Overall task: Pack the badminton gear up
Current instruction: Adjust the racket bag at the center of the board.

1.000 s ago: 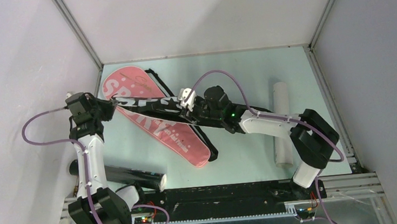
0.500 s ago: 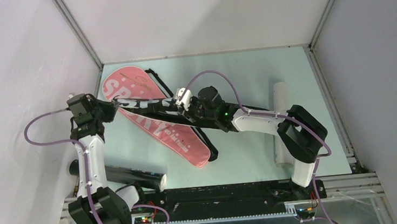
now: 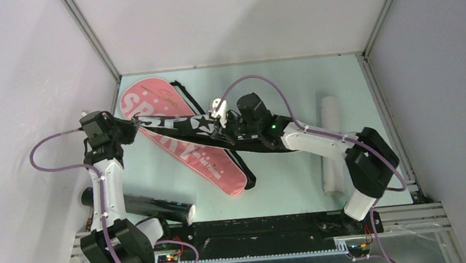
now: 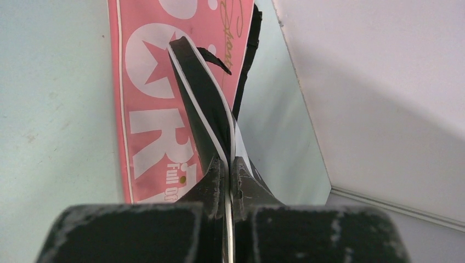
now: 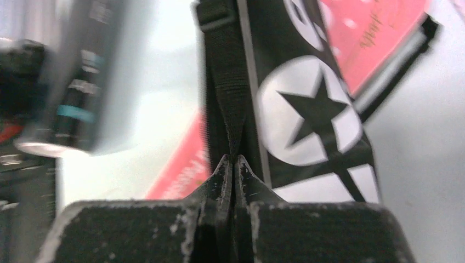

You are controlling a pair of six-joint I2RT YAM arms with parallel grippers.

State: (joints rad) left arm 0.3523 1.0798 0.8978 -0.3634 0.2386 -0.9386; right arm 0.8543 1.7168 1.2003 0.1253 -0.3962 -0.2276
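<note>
L gripper (image 4: 227, 167): pressed together on edge of black cover (image 3: 172, 125), held above pink cover (image 3: 151, 95), which lies flat on tabletop (image 3: 273, 185). R gripper (image 5: 232, 164): pinching black cover's strap (image 5: 226, 93). White tube (image 3: 331, 174) lies right; black tube (image 3: 141, 206) near L arm base.

This looks like a robot lab. A flat pale green table (image 3: 289, 184) sits in a box of plain white walls (image 3: 239, 16) and thin silver metal bars (image 3: 90, 39).
</note>
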